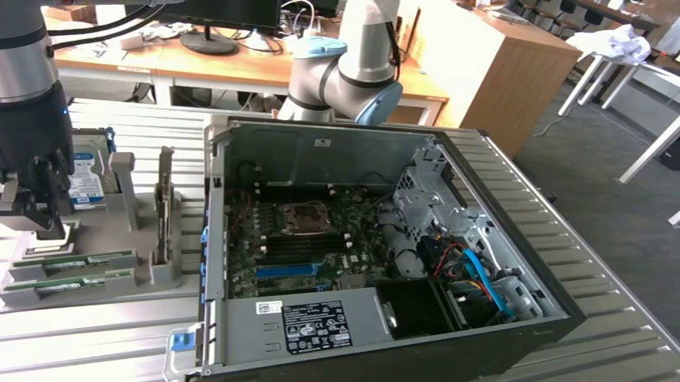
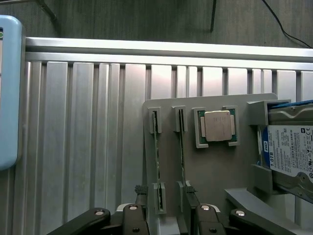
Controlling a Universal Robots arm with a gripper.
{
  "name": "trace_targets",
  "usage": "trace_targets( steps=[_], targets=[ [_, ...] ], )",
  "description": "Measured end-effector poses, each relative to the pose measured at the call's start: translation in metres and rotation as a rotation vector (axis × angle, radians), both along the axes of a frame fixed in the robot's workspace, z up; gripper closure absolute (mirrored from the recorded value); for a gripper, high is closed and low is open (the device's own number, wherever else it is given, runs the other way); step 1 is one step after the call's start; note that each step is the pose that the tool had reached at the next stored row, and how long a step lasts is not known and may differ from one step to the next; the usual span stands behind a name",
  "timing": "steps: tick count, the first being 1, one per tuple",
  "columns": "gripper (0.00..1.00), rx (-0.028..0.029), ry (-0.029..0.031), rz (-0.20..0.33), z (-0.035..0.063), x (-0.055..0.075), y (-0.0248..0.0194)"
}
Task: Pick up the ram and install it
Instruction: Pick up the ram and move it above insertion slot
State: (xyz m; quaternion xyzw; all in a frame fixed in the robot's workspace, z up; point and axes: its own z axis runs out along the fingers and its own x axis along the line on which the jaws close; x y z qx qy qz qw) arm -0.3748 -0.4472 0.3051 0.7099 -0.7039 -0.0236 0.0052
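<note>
Claw [image 2: 166, 224], about half open and empty, hangs above the ram [image 2: 157, 159], a green stick standing on edge in a slot of the grey holder [image 2: 215, 171], just beside a second stick [image 2: 182, 156]. Risk: an off-centre descent would likely drive a finger onto the neighbouring stick or the slot posts. Clearance between the sticks is narrow. The processor [image 2: 217, 126] and hard drive [image 2: 288, 147] crowd one side, and the bare slatted table [image 2: 78, 147] lies open on the other.

Drive [image 2: 289, 147]: white-and-blue label reads "1.0TB", with a "WD" mark beside it.
PSU sticker [image 1: 315, 325]: at 6 o'clock in the case [image 1: 308, 155]; black-and-white print too small to read.
Drive, exterior view: at 9 o'clock of the case; label unreadable.
</note>
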Motion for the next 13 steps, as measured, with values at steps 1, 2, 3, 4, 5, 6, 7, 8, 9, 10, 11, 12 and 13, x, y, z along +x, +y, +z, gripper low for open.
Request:
trace_targets(
  steps=[1,2,3,4,5,6,7,8,9,10,11,12,13],
  targets=[
    [0.59,0.0,0.0,0.0,-0.0005,0.0,-0.0001],
    [0.59,0.0,0.0,0.0,-0.0011,0.0,-0.0002],
    [0.59,0.0,0.0,0.0,-0.0016,0.0,-0.0003],
    [0.59,0.0,0.0001,0.0,-0.002,0.0,-0.0005],
    [0.59,-0.0001,0.0001,0.0,-0.0025,0.0,-0.0006],
    [0.59,-0.0001,0.0,0.0,-0.003,0.0,-0.0009],
    [0.59,-0.0001,0.0001,0.0,-0.0034,0.0,-0.0011],
    [0.59,0.0,0.0,0.0,-0.0039,0.0,-0.0012],
    [0.59,0.0001,0.0001,0.0,-0.0044,0.0,-0.0014],
    [0.59,0.0,0.0001,0.0,-0.0048,0.0,-0.0015],
    [0.59,-0.0001,0.0,0.0,-0.0052,0.0,-0.0017],
    [0.59,-0.0001,0.0,0.0,-0.0056,0.0,-0.0019],
    [0.59,-0.0001,0.0,0.001,-0.006,0.0,-0.002]
  ],
)
